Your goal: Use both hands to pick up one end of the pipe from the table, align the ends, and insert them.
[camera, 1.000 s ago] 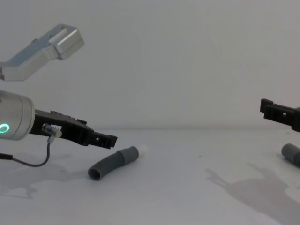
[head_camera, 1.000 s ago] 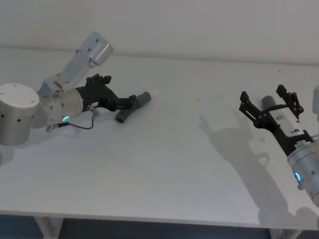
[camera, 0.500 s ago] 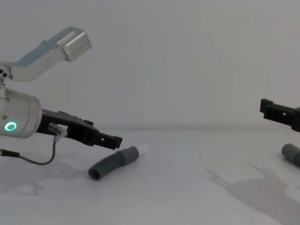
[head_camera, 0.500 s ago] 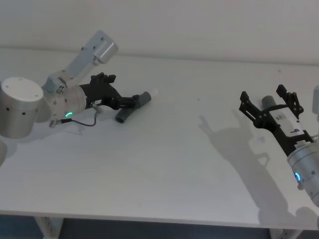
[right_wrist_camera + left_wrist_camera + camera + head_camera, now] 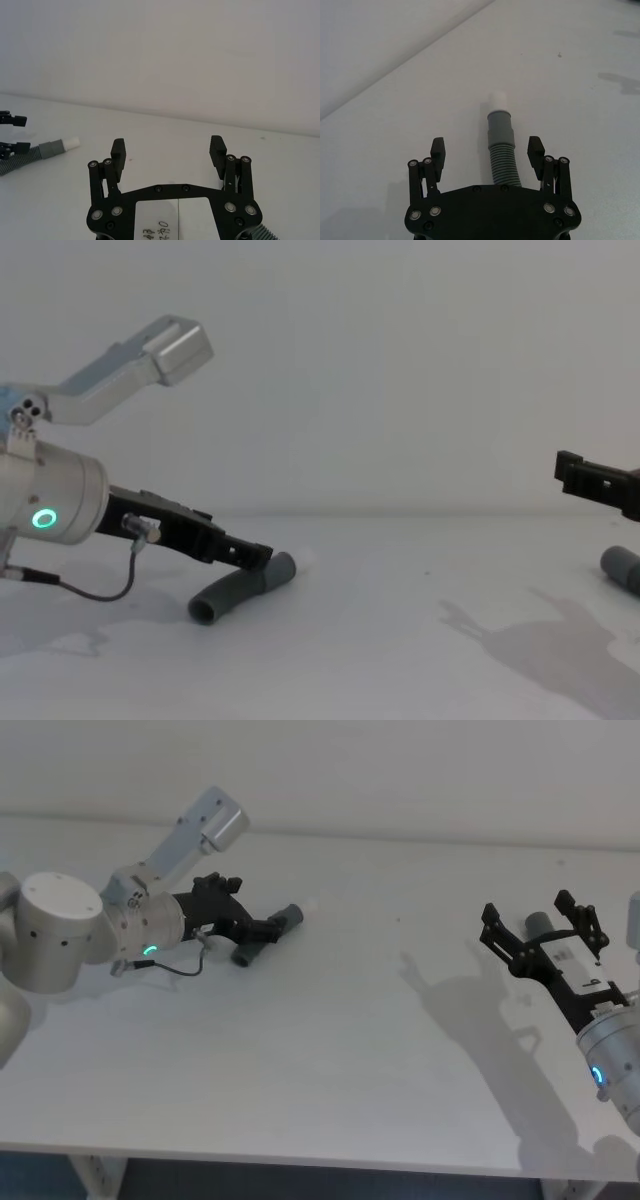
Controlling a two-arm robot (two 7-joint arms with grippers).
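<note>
- Left gripper (image 5: 268, 928): jaws wide open, low over the tabletop (image 5: 330, 1060), straddling the curved piece (image 5: 247, 952) of the pipe.
- Left wrist view: one finger (image 5: 438, 150) on each side of the ribbed stretch, just behind the collar (image 5: 499, 125). There's a clear gap on both sides, so no contact and nothing gripped.
- Curved piece lies on the tabletop, left of the middle. Whitish tip (image 5: 498, 101) points away from me and toward the middle; open mouth (image 5: 203, 611) is the nearer end.
- Chest view: my left finger crosses in front of the piece's upper part and covers part of the collar. The tip is hard to make out against the white surface.
- Right gripper (image 5: 528, 912): jaws also spread wide, holding nothing, raised above the second piece (image 5: 541, 925) at the tabletop's right side.
- Second piece rests on the tabletop. It's cut off by the frame edge in the chest view (image 5: 622, 565), and the right wrist view has just a ribbed corner (image 5: 260, 232) of it below the gripper body. Can't tell how its mouth sits.
- Right gripper (image 5: 590, 478) in the chest view: partly cut off at the edge.
- The two pieces are well apart.
</note>
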